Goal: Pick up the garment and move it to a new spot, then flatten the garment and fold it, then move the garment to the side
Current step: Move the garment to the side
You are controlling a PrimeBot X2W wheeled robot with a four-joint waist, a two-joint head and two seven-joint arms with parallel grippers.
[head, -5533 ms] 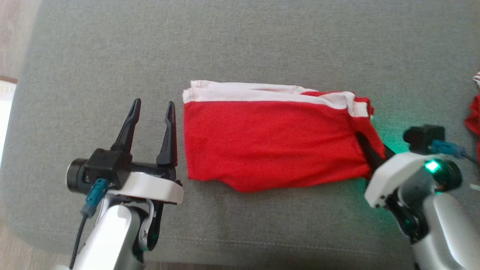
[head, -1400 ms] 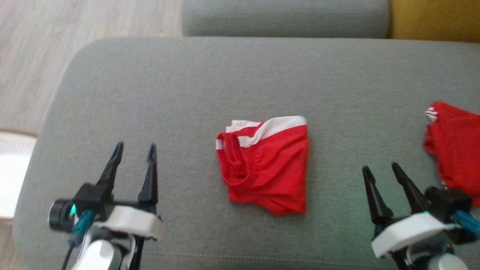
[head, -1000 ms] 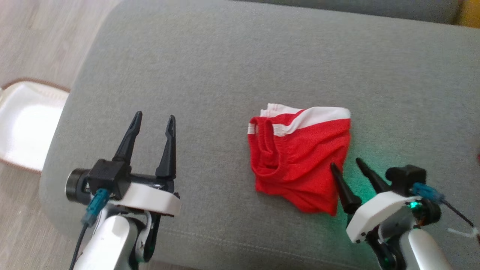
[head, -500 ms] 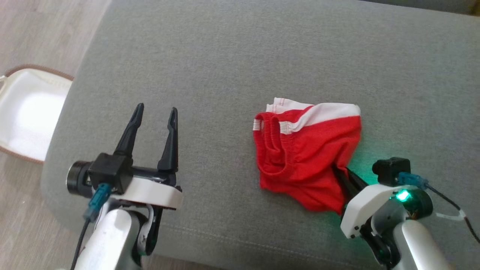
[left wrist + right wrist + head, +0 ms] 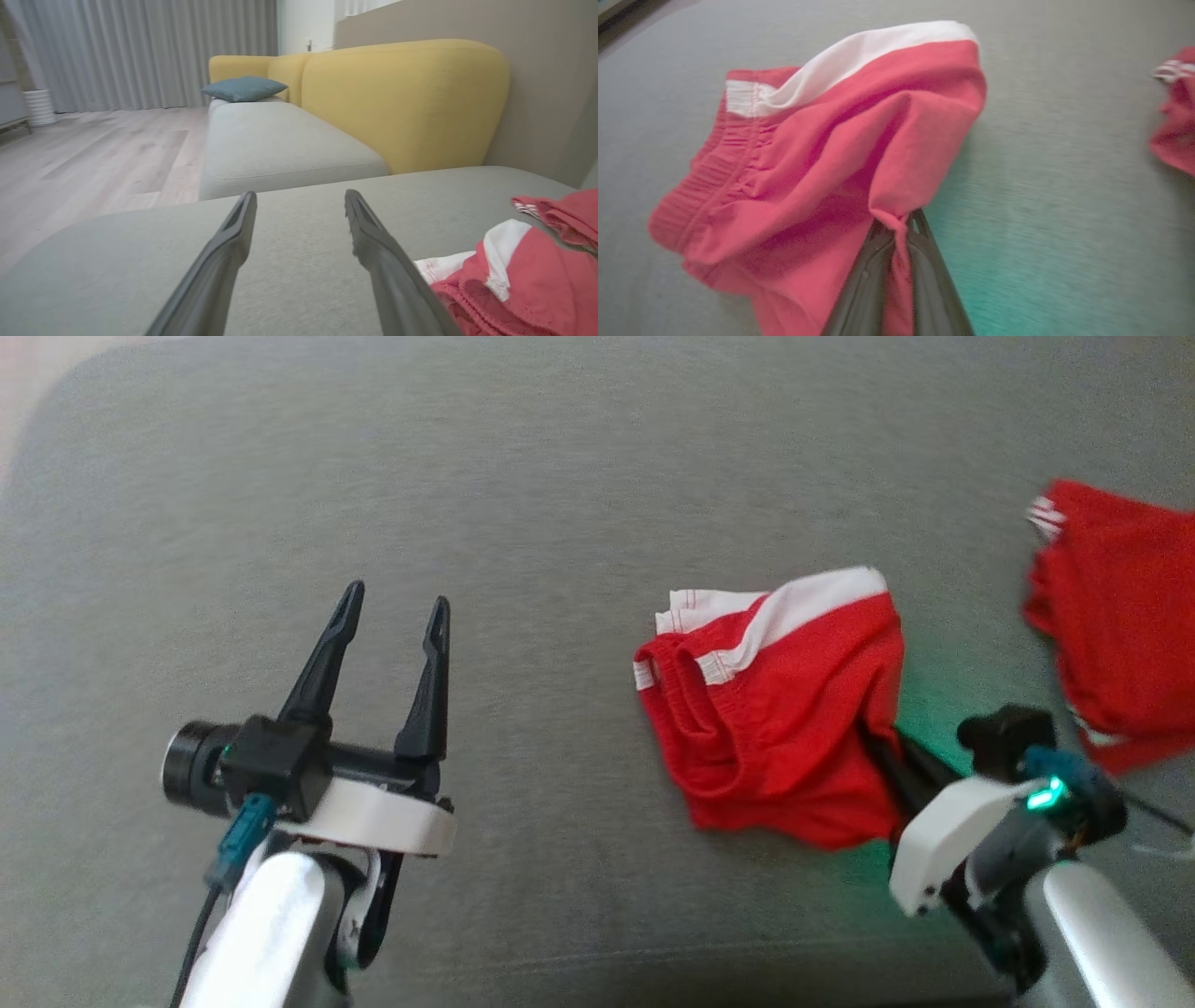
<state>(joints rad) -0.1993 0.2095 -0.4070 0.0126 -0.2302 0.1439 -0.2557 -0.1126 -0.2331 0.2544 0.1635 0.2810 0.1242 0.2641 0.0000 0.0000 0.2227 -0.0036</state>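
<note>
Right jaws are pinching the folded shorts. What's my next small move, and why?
Probably lift the right gripper slightly and carry the red shorts rightward, toward the other red garment: its jaws are shut on the folded shorts' edge, so only setting aside remains.

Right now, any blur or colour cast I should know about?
Head view: slightly soft, green glow on the grey sofa beside the red shorts. Right wrist view: sofa smeared, teal cast right of the right gripper, shorts washed pink. Left wrist view: left gripper blurred up close, yellow sofa behind fairly sharp.
</note>
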